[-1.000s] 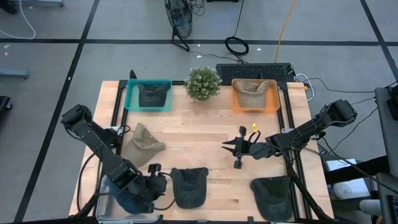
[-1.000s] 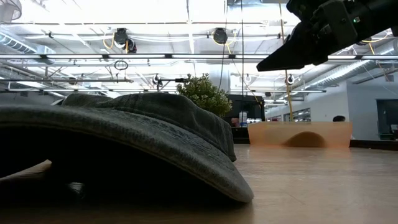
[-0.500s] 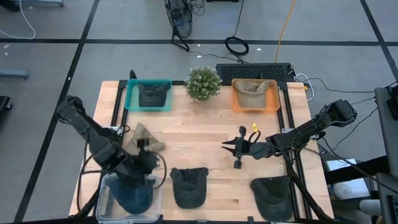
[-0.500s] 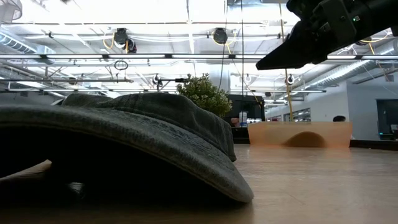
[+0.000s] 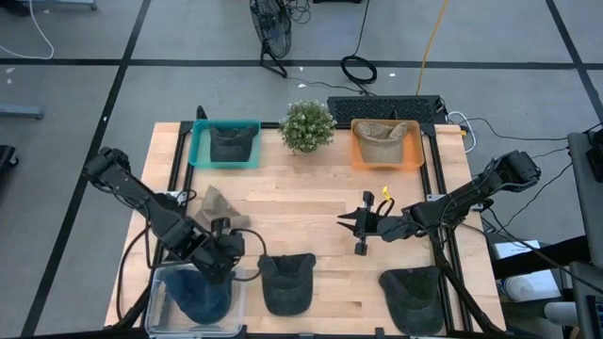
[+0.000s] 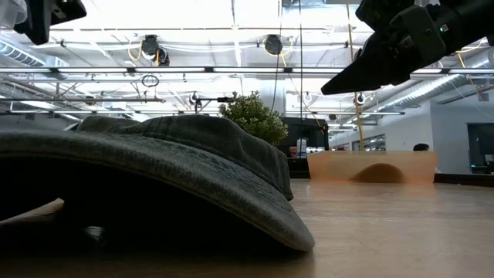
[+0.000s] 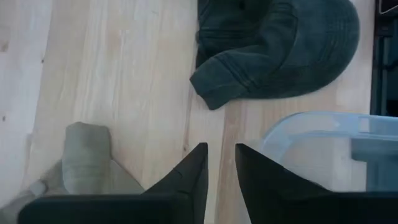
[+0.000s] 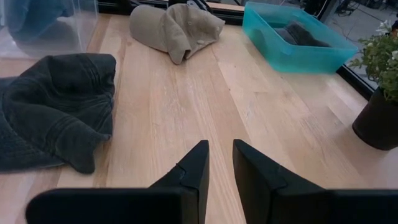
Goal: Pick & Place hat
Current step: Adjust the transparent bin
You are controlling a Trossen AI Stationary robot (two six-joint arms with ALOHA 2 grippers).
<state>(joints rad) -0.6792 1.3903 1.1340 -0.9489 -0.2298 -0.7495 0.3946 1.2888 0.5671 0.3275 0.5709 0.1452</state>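
The left gripper (image 5: 224, 247) hangs over the wooden table (image 5: 311, 202), between the floppy tan cloth hat (image 5: 215, 216) and the dark grey cloth hat (image 5: 286, 280). The clear plastic box (image 5: 193, 297), with a blue hat inside, sits just beside it. Its two dark fingers (image 7: 189, 177) stand a little apart with only a thin gap, and nothing is between them.

The right gripper (image 5: 360, 223) waits above the middle of the table. Its fingers (image 8: 193, 168) also leave a thin gap and hold nothing. Another dark grey hat (image 5: 412, 296) lies near it, by the table's front edge.

Farther off are a teal plastic tray (image 5: 224, 143), an orange plastic tray (image 5: 386, 144) and a small green plant (image 5: 307, 125), each tray with a hat inside.
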